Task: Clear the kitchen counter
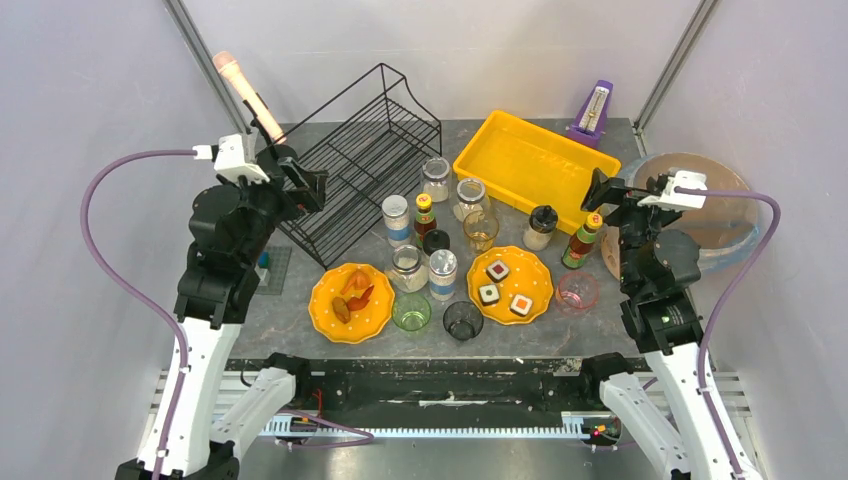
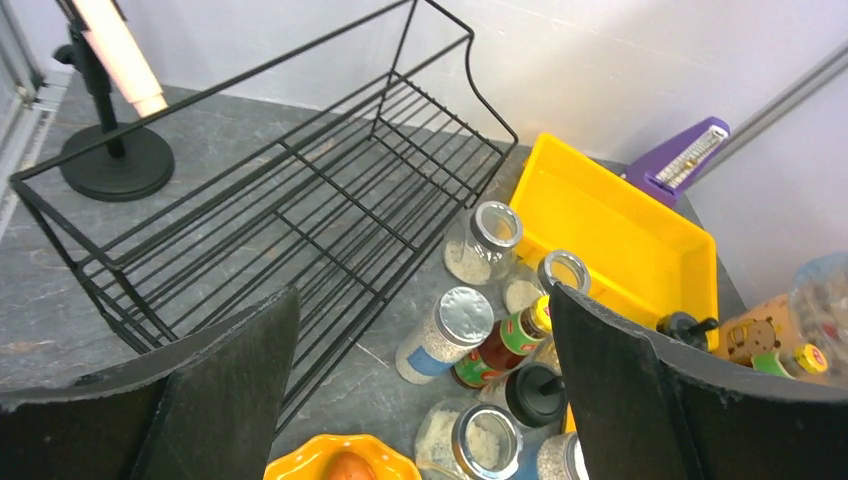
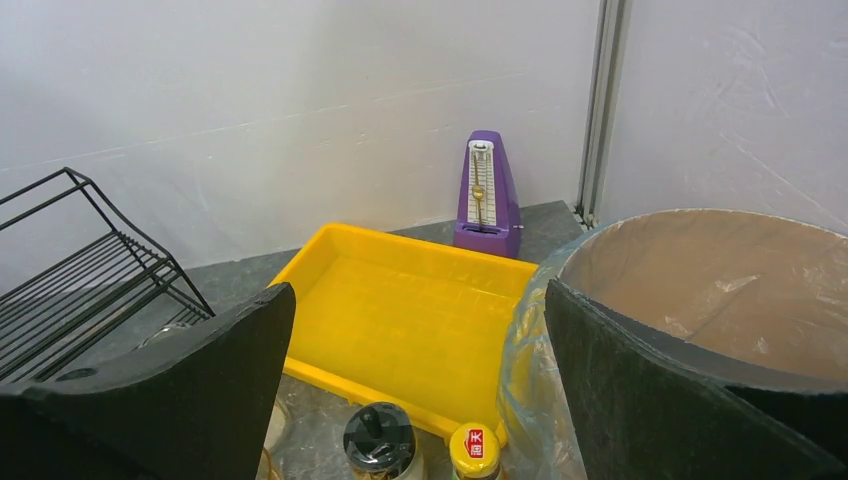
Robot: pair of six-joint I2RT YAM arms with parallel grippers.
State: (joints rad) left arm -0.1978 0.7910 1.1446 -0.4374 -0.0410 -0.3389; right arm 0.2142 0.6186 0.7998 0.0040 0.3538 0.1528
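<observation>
Grey counter [image 1: 290, 312]: two orange plates [image 1: 322, 300] [image 1: 541, 276], four glasses [image 1: 480, 231] [image 1: 411, 313] [image 1: 462, 321] [image 1: 577, 292].
Jaws wide, empty: left gripper [image 2: 422, 292], right gripper [image 3: 420, 288]; one rack [image 1: 372, 150], one tray [image 1: 520, 160].

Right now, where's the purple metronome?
Top view: purple metronome stands in the far right corner of the kitchen counter, just behind the yellow tray.

1. Robot lab cell: plain white walls [image 1: 450, 50], aluminium corner post [image 3: 605, 100].
2. Mock kitchen counter [image 1: 290, 325]: spice jars [image 1: 397, 220], wire rack [image 1: 365, 160], yellow tray [image 1: 530, 160].
3. Non-kitchen gear: metronome [image 1: 597, 108], microphone [image 1: 245, 90] on stand.
</observation>
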